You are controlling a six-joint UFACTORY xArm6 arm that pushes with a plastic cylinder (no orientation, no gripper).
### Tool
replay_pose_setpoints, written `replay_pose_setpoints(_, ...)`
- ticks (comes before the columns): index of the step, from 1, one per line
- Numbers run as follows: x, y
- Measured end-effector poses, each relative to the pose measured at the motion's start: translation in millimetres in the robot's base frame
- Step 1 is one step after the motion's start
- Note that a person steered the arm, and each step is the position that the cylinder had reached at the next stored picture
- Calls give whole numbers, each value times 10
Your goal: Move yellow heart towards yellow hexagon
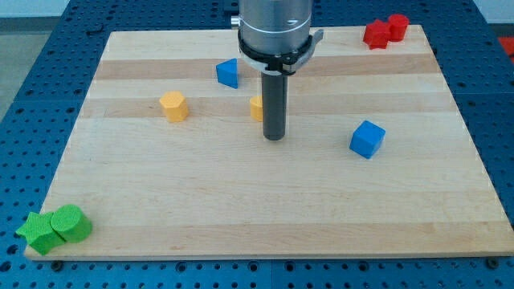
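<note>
The yellow hexagon (pixel 173 105) sits on the wooden board (pixel 241 201) at the view's upper left. The yellow heart (pixel 256 108) lies near the board's middle, mostly hidden behind my rod; only its left edge shows. My tip (pixel 275 137) stands on the board directly to the right of and slightly below the yellow heart, touching it or very close. The hexagon is about a hundred pixels to the left of the heart.
A blue triangular block (pixel 228 73) lies above and left of the heart. A blue cube (pixel 367 139) lies at the right. Two red blocks (pixel 385 31) sit at the top right corner. Two green blocks (pixel 55 228) sit at the bottom left corner.
</note>
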State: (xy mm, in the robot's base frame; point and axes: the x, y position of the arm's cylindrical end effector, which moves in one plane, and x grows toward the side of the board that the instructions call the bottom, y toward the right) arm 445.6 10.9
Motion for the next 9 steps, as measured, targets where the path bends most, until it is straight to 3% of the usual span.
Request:
replay_pose_setpoints(2, -1, 585)
replay_pose_setpoints(4, -504, 914)
replay_pose_setpoints(9, -555, -256)
